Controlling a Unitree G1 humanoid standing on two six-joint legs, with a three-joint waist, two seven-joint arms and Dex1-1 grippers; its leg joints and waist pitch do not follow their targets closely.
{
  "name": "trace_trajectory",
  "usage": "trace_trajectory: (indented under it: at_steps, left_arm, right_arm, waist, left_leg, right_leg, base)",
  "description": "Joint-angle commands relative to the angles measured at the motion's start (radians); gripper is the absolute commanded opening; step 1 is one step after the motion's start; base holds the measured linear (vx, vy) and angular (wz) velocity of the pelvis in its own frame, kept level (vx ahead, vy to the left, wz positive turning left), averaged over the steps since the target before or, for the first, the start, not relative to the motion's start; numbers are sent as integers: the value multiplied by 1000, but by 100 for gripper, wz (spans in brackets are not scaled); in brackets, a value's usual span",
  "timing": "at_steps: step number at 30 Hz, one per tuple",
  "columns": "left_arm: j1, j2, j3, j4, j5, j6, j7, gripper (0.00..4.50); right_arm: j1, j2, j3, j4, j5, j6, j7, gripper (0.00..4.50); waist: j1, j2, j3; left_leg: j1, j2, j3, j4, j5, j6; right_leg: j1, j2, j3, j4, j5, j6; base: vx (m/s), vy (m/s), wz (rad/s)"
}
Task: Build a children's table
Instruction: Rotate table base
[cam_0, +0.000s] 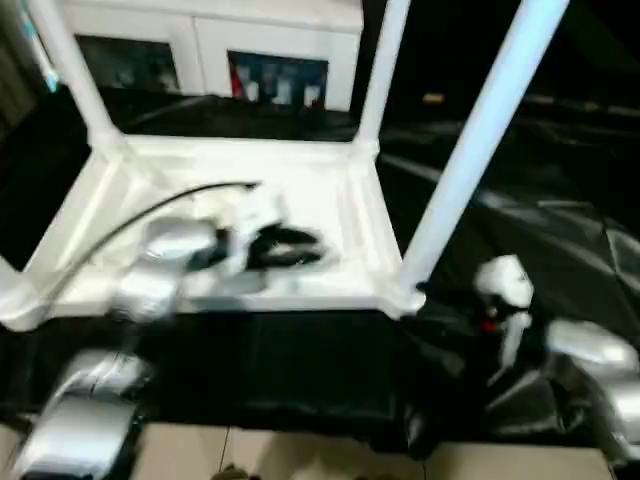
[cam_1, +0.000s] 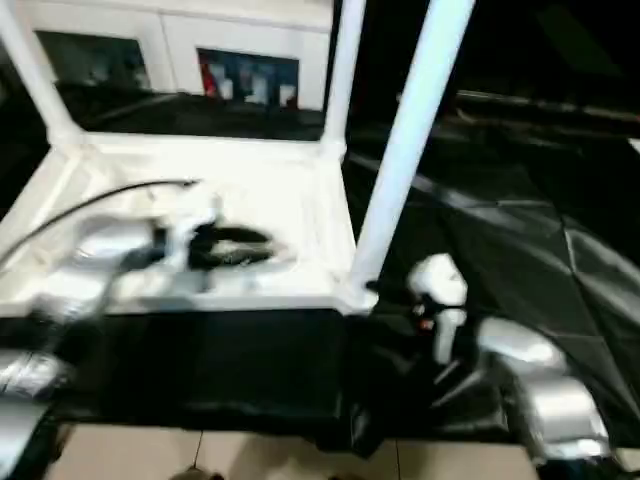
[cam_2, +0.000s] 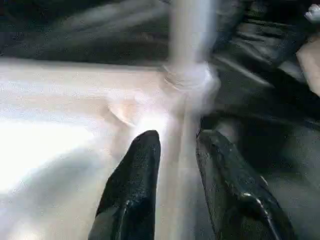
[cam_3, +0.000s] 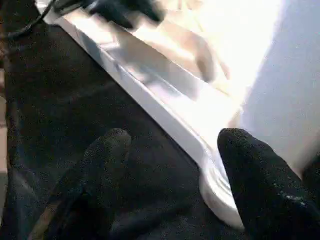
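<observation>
The robot's silver forearms sit nearest the head camera, at seven and five o'clock in its view. The left gripper (cam_0: 285, 245) reaches over the tabletop (cam_0: 330, 200) of the children's table, which lies upside down on a black sheet (cam_0: 540, 230) at the centre of the scene, ribbed underside up. In the left wrist view its two black fingers (cam_2: 132, 185) stand slightly apart with nothing between them, pointing toward a corner socket where a leg (cam_2: 192, 35) stands.

The right gripper (cam_3: 170, 165) hangs just beside the near right corner of the tabletop, at about four o'clock from its centre; its fingers (cam_3: 102, 155) are spread wide over the black sheet, holding nothing.

White tubular legs rise from all four corners: the near right leg (cam_0: 480, 140), the far right leg (cam_0: 385, 70), the far left leg (cam_0: 70, 70) and the near left leg, mostly out of view. A black cable (cam_0: 130, 220) arcs over the tabletop. At twelve o'clock stands a white glass-door cabinet (cam_0: 210, 50).
</observation>
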Motion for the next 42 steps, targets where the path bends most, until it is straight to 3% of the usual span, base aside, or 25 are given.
trace_trajectory:
  at_steps: [1, 2, 3, 4, 5, 6, 7, 8, 10, 15, 18, 20, 21, 27, 29, 31, 32, 34, 36, 38, 39, 42]
  left_arm:
    - [93, 72, 3, -161, -55, 127, -37, 180]
    - [163, 118, 26, -232, -89, 196, -29, 185]
    - [168, 122, 27, -237, -91, 202, -28, 203]
    - [198, 141, 43, -268, -105, 230, -23, 203]
    - [251, 166, 79, -321, -130, 295, -11, 226]
    - [251, 166, 79, -321, -130, 295, -11, 226]
    - [288, 185, 98, -359, -138, 338, -5, 228]
    - [344, 214, 122, -414, -144, 393, -3, 238]
    - [369, 224, 134, -432, -140, 405, 1, 265]
    - [448, 266, 165, -458, -125, 444, 71, 285]
    - [472, 258, 191, -435, -108, 385, 126, 312]
    - [477, 244, 215, -425, -101, 365, 162, 318]
    - [489, 248, 225, -431, -107, 374, 161, 332]
    - [515, 251, 254, -441, -134, 380, 187, 378]
    - [535, 246, 271, -440, -150, 365, 206, 395]
    - [542, 242, 277, -440, -153, 362, 211, 424]
    - [560, 229, 298, -440, -157, 348, 225, 424]
    - [568, 222, 309, -441, -159, 343, 233, 437]
    - [572, 208, 334, -429, -166, 314, 248, 445]
    - [566, 187, 365, -410, -184, 287, 266, 445]
    - [563, 170, 397, -394, -211, 271, 284, 445]
    - [586, 175, 421, -388, -235, 273, 279, 445]
  right_arm:
    - [-36, 50, 34, 48, -41, 0, -61, 312]
    - [-56, 91, 57, 90, -55, -14, -77, 312]
    - [-58, 94, 59, 93, -56, -16, -78, 312]
    - [-70, 112, 70, 119, -66, -26, -91, 312]
    - [-95, 152, 78, 170, -68, -32, -113, 312]
    - [-95, 152, 78, 170, -68, -32, -113, 312]
    - [-110, 175, 84, 201, -76, -40, -125, 312]
    - [-130, 200, 96, 237, -93, -50, -143, 312]
    - [-142, 210, 100, 257, -106, -57, -161, 312]
    - [-203, 237, 73, 366, -167, -104, -292, 312]
    - [-245, 226, 42, 459, -206, -152, -378, 312]
    - [-270, 216, 22, 515, -224, -172, -430, 312]
    - [-289, 200, 12, 560, -244, -178, -473, 312]
    - [-344, 171, -26, 675, -271, -242, -585, 312]
    - [-377, 162, -42, 744, -286, -298, -637, 312]
    - [-383, 161, -44, 752, -287, -316, -641, 312]
    - [-382, 165, -42, 726, -279, -355, -598, 312]
    - [-378, 167, -39, 704, -275, -374, -572, 312]
    - [-352, 167, -18, 634, -265, -398, -498, 312]
    - [-326, 163, -1, 574, -246, -402, -441, 312]
    - [-293, 154, 17, 515, -222, -406, -398, 312]
    - [-238, 131, 32, 430, -183, -388, -345, 312]
  waist:
    - [-1, 9, -60]
    - [-13, 12, -53]
    - [-13, 12, -53]
    - [-15, 13, -53]
    - [-8, 22, -50]
    - [-7, 21, -48]
    - [-2, 23, -48]
    - [-2, 10, -46]
    - [-2, 17, -45]
    - [-3, 9, -51]
    - [-2, 4, -51]
    - [-1, 8, -51]
    - [0, 1, -52]
    - [0, 2, -57]
    - [-4, -6, -56]
    - [-1, -6, -57]
    - [0, -13, -58]
    - [1, -17, -58]
    - [-1, -23, -57]
    - [-1, -23, -56]
    - [-1, -34, -56]
    - [5, -32, -55]
  left_leg:
    - [24, 76, -30, -78, -198, 13]
    - [17, 72, -30, -87, -228, -4]
    - [17, 72, -30, -87, -228, -4]
    - [24, 68, -27, -84, -250, -11]
    - [30, 69, -26, -86, -273, -23]
    - [22, 68, -31, -91, -292, -34]
    - [29, 68, -28, -90, -305, -39]
    - [23, 70, -33, -93, -307, -45]
    - [29, 68, -32, -94, -311, -51]
    - [25, 63, -31, -92, -265, -52]
    - [25, 61, -29, -90, -265, -47]
    - [29, 60, -29, -89, -274, -53]
    - [29, 60, -29, -89, -269, -56]
    - [29, 56, -28, -84, -262, -55]
    - [26, 54, -27, -83, -273, -54]
    - [27, 55, -26, -80, -271, -44]
    - [27, 56, -26, -79, -264, -40]
    - [17, 56, -28, -80, -245, -26]
    - [19, 58, -27, -79, -245, -19]
    - [20, 60, -28, -81, -245, -17]
    - [21, 60, -28, -79, -245, -12]
    - [23, 63, -30, -82, -265, -14]
  right_leg:
    - [38, -71, 51, -51, -191, -251]
    - [37, -66, 53, -55, -225, -244]
    - [37, -66, 53, -55, -225, -244]
    - [32, -61, 54, -61, -246, -238]
    - [27, -60, 56, -66, -255, -237]
    - [34, -62, 55, -64, -276, -234]
    - [28, -59, 55, -68, -295, -224]
    - [34, -67, 57, -63, -312, -216]
    - [27, -61, 57, -67, -324, -198]
    - [32, -61, 57, -58, -258, -191]
    - [34, -59, 58, -62, -268, -188]
    - [32, -58, 57, -63, -277, -183]
    - [32, -58, 57, -63, -276, -182]
    - [34, -53, 56, -55, -226, -177]
    - [34, -53, 55, -58, -242, -179]
    - [34, -53, 57, -58, -254, -169]
    - [34, -52, 57, -58, -248, -167]
    - [41, -55, 57, -54, -233, -167]
    - [39, -51, 56, -55, -222, -165]
    - [39, -52, 56, -54, -220, -163]
    - [39, -51, 56, -53, -223, -163]
    - [38, -52, 55, -56, -232, -164]
  base:
    - [0, 0, 0]
    - [0, 0, 0]
    - [0, 0, 0]
    - [0, 0, 0]
    - [0, 0, 0]
    - [0, 0, 0]
    - [0, 0, 0]
    - [0, 0, 0]
    - [0, 0, 0]
    - [0, 0, 0]
    - [0, 0, 0]
    - [0, 0, 0]
    - [0, 0, 0]
    - [0, 0, 0]
    - [0, 0, 0]
    - [0, 0, 0]
    - [0, 0, 0]
    - [0, 0, 0]
    - [0, 0, 0]
    - [0, 0, 0]
    - [0, 0, 0]
    - [0, 0, 0]
